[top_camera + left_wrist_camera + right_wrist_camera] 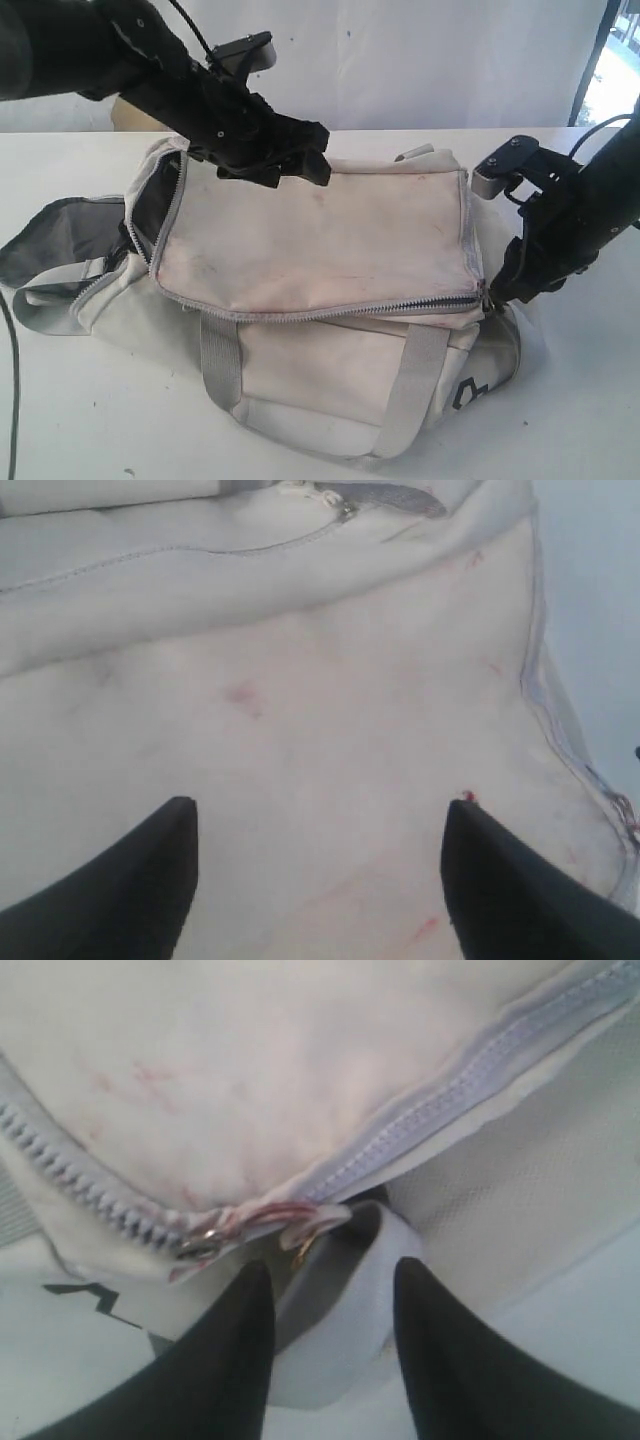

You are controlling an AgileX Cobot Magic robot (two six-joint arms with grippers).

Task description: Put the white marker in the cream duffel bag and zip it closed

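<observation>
Logo [466, 392], black, angular, marks cream duffel bag [310, 240].

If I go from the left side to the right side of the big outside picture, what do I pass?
Black cable → grey-lined open end of the cream duffel bag → left claw → right claw.
</observation>
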